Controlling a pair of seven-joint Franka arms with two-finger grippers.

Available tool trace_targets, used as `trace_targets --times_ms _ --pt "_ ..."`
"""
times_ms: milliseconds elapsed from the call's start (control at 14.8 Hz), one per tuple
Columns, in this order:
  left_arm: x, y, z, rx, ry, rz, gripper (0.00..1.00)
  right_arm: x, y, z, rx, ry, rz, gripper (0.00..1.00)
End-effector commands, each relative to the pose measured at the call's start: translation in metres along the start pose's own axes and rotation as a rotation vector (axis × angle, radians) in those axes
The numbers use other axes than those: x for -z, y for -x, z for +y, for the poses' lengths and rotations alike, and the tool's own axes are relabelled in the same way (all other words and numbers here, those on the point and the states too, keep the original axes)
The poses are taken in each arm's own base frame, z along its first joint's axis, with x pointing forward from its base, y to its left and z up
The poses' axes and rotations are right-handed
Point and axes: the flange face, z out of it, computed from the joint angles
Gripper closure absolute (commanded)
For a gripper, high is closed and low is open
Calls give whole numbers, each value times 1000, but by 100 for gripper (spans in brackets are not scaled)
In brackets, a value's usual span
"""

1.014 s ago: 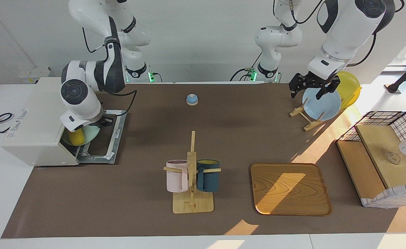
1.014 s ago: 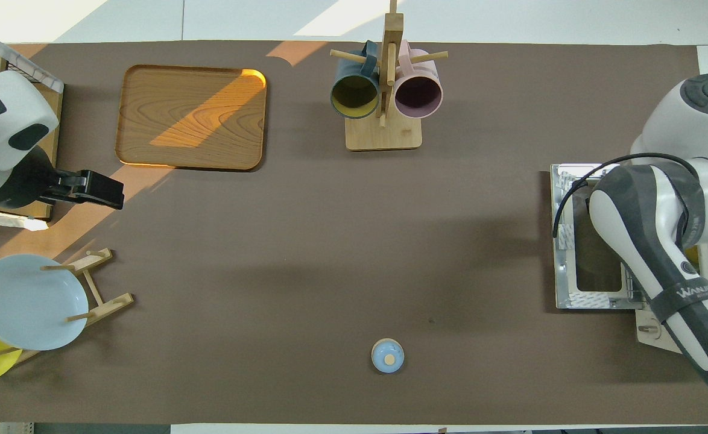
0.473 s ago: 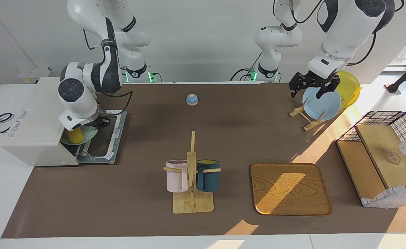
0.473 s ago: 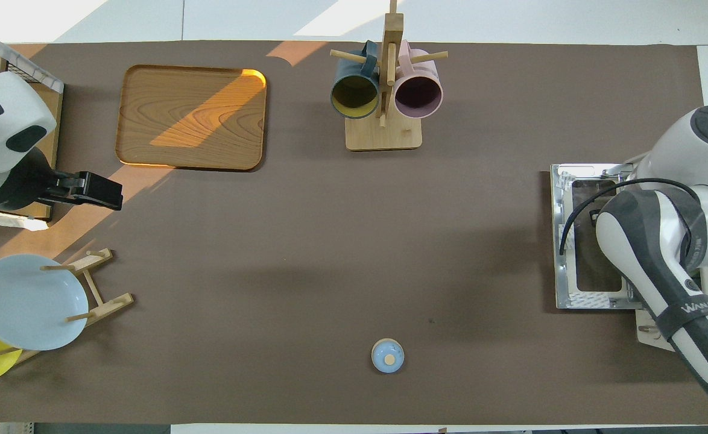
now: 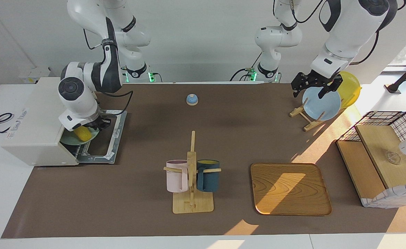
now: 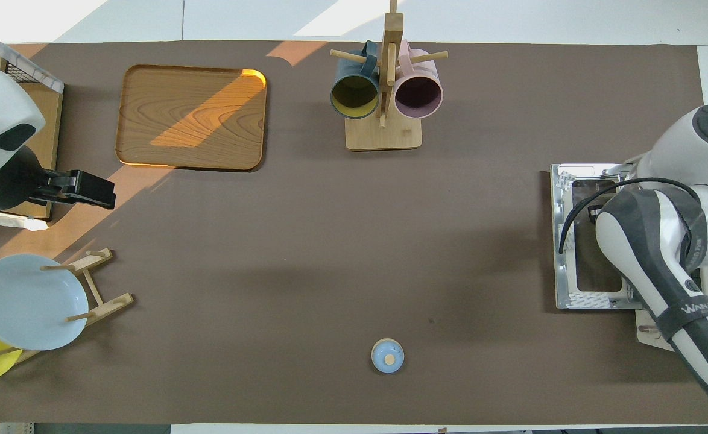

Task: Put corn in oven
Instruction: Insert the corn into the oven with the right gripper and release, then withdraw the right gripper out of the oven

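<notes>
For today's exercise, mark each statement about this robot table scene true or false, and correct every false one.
1. The oven's door is dropped open. True.
2. The corn lies on the wooden tray. False: the corn is at the oven's mouth, under the right gripper; the tray carries nothing.
3. Two mugs hang on the mug rack. True.
4. The left gripper holds the yellow plate. False: it hangs over the blue plate in the plate rack, holding nothing.
5. The bell sits inside the wire basket shelf. False: it stands on the table mat, nearer to the robots than the mug rack.
</notes>
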Motion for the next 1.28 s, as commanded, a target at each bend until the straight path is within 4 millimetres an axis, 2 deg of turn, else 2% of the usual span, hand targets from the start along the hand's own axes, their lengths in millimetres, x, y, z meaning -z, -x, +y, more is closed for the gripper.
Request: trace_targets --times_ms 0,135,203,270,338,405,473,608,811,1081,1216 --pt "2 6 -2 -4 -18 5 0 17 -3 0 30 1 15 78" --pt "2 6 -2 -4 -18 5 0 30 -10 -21 41 -26 16 80" --pt "2 6 -2 -4 -18 5 0 37 -12 -31 29 -58 25 84" --pt "2 6 -3 -3 -18 5 0 37 -13 -45 4 -76 37 96" --pt "2 6 -3 -3 -18 5 0 37 -13 -72 -5 -75 65 100" --pt "2 6 -2 -4 -18 5 0 26 -7 -90 -9 -73 74 100" --pt "2 6 -2 -4 -18 5 0 13 -5 -98 -17 -77 88 100" --pt "2 6 -2 -4 -18 5 0 -18 -2 -105 -31 -85 98 100" --pt "2 6 -2 -4 -20 5 0 -42 1 -105 -36 -89 92 100" --pt "2 6 -2 -4 -18 5 0 -62 7 -88 -54 -97 86 100" --pt "2 6 -2 -4 -18 5 0 -62 7 -88 -55 -99 88 100"
